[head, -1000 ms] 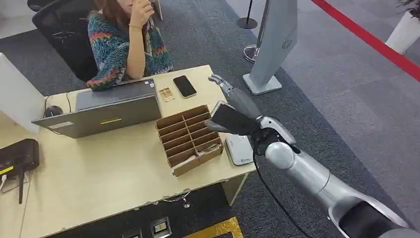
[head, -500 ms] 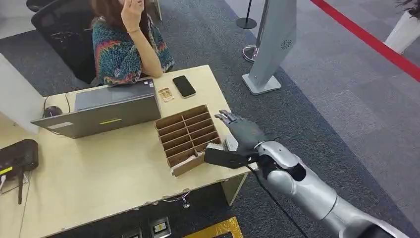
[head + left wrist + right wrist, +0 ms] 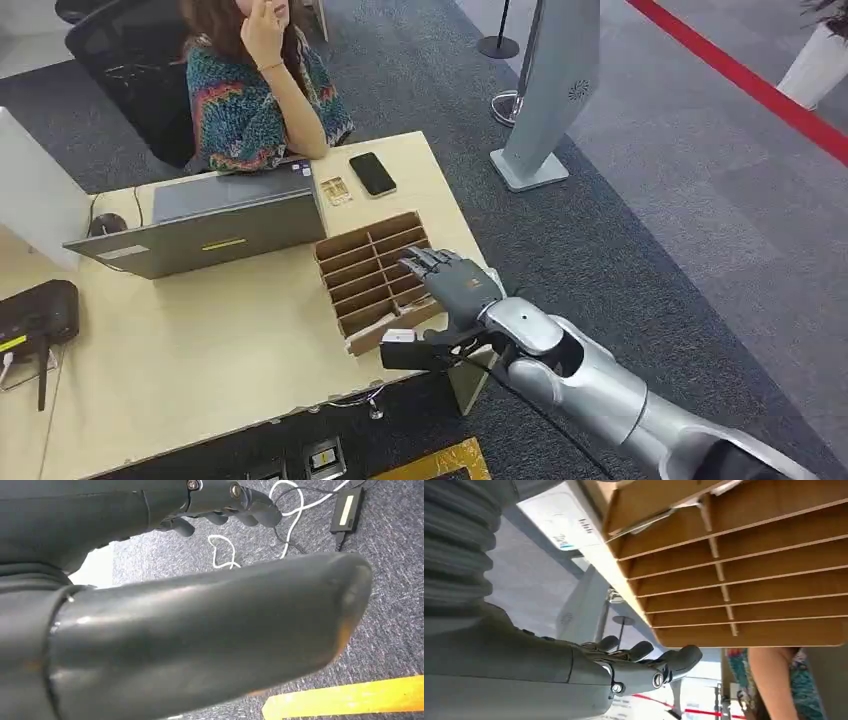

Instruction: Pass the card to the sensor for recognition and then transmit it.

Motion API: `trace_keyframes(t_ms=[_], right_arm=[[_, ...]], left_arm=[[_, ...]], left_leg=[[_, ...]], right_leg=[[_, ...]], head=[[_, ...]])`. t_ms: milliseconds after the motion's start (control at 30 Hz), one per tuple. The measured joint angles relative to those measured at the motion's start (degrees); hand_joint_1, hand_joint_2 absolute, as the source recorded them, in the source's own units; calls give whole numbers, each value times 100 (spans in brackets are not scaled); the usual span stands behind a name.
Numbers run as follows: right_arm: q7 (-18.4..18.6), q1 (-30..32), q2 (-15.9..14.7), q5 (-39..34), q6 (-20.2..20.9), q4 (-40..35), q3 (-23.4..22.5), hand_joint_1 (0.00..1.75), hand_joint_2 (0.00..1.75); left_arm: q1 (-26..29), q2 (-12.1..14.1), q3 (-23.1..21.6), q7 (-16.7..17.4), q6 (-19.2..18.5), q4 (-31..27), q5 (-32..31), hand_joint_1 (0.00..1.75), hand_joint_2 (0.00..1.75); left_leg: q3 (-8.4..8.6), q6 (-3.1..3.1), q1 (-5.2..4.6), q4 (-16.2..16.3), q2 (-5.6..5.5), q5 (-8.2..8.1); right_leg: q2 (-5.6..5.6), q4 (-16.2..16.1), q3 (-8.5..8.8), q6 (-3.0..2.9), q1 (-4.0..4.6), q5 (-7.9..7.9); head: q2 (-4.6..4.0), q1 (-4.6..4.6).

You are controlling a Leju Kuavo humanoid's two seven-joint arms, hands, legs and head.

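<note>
The wooden compartment box (image 3: 365,270) stands on the desk (image 3: 200,350), right of the middle. My right hand (image 3: 450,285) hovers over its near right corner with fingers spread and nothing in them. In the right wrist view the box (image 3: 749,575) is close, and a pale card (image 3: 644,522) lies in one end compartment. The white sensor pad (image 3: 559,525) lies beside the box at the desk's edge. My right hand (image 3: 574,672) holds nothing there. My left hand (image 3: 165,605) hangs over the carpet, holding nothing, its thumb apart from loosely bent fingers (image 3: 225,500).
A person (image 3: 255,95) sits behind the desk at a grey laptop (image 3: 210,220). A black phone (image 3: 372,173) and a small card holder (image 3: 335,190) lie at the far edge. A black device (image 3: 35,315) sits at the left. A grey kiosk stand (image 3: 555,90) rises on the right.
My right hand has dropped from above the desk's right edge and come nearer and leftward, over the box's near right corner. The person has raised a hand to the face.
</note>
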Motion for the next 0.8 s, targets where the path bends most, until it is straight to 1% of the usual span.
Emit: trace_keyframes(t_ms=[133,400,633,800], right_arm=[[-131,-143,162,-88,-260,315,157,0,175],[-225,-365,433,-105,-684,1064,372,0,175],[-225,-453,553,-140,-818,1611,490,0,175],[-199,-466,555,-199,-877,1747,490,0,175]], left_arm=[[-8,0,0,0,0,-2,-44,0,0],[-20,0,0,0,7,-2,-66,0,0],[-11,2,0,13,22,-2,-50,0,0],[22,2,0,13,39,-2,-31,0,0]], left_leg=[[0,0,0,0,0,0],[0,0,0,0,0,0],[0,0,0,0,0,0],[0,0,0,0,0,0]], right_leg=[[2,1,-1,0,0,0],[2,1,-1,0,0,0],[2,1,-1,0,0,0],[3,0,-3,0,0,0]], head=[[0,0],[0,0],[0,0],[0,0]])
